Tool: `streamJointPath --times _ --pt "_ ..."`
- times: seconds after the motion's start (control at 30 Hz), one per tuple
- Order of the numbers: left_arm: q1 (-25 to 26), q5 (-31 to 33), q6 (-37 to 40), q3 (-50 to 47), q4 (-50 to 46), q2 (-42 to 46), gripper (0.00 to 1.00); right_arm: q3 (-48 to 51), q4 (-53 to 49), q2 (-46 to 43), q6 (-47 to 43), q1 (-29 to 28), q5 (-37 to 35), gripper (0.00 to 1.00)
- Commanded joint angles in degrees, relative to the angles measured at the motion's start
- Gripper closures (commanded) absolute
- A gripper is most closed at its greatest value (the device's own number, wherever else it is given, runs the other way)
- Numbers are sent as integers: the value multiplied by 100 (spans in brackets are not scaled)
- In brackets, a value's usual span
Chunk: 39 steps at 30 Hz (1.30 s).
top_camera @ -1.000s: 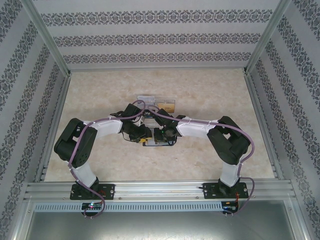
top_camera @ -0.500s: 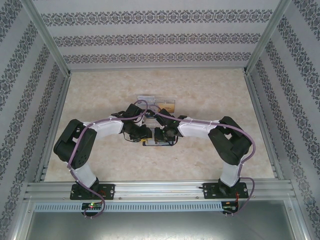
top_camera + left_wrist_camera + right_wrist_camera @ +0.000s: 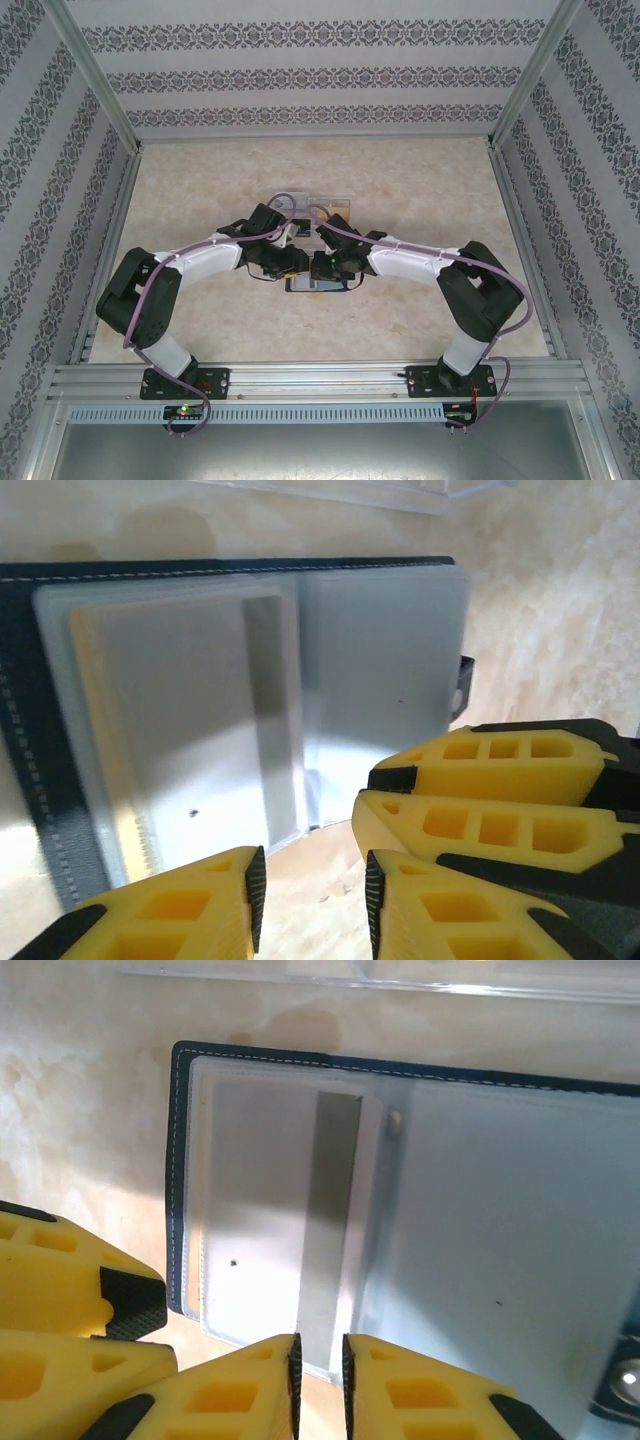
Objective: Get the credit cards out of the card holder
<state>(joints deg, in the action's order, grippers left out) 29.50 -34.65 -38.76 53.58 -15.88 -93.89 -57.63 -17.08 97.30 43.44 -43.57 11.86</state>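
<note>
The navy card holder [image 3: 318, 285] lies open on the table between both grippers. In the left wrist view its dark stitched edge [image 3: 30, 730] frames grey-blue pockets holding pale credit cards [image 3: 170, 730] with a yellow edge at the left. My left gripper [image 3: 312, 905] is open over bare table just off the holder's near edge. My right gripper [image 3: 318, 1385] stands at the holder's near edge [image 3: 178, 1160], its jaws a narrow gap apart over a grey strip on the pale card [image 3: 255, 1190]. From above, the left gripper [image 3: 293, 263] and right gripper [image 3: 324, 266] almost touch.
A clear plastic box [image 3: 318, 203] sits just beyond the holder, its rim along the top of both wrist views [image 3: 400, 492] [image 3: 400, 980]. Patterned walls and metal rails enclose the table. The right gripper's yellow fingers [image 3: 480, 790] crowd the left wrist view.
Both arms have spread wider, their elbows moving outward. The grippers have risen slightly, and the right jaws have parted a little.
</note>
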Motion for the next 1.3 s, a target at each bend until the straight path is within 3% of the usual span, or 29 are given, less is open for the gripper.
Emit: streamJointPath --times 0.0,0.13,0.27,0.37,0.6,0.83,1.27 --pt "169 -302 -67 22 281 -124 64 213 43 -434 107 84 -200 77" --pt "274 -342 -138 176 321 -218 62 520 -4 -957 128 145 -524 73" --pt "278 455 -219 244 -133 -176 56 626 -78 -1154 0 191 -577 67" --pt "218 947 -344 119 -354 -74 56 465 -151 -949 -128 132 -415 65" --pt "60 1043 -581 -263 -274 63 60 -159 -256 -33 -213 -196 -237 64" --pt "56 934 -642 -256 -262 -138 61 -437 -352 601 -103 -234 -207 70" --pt "56 698 -655 -240 -102 -208 65 -392 -536 939 -11 -169 -395 84"
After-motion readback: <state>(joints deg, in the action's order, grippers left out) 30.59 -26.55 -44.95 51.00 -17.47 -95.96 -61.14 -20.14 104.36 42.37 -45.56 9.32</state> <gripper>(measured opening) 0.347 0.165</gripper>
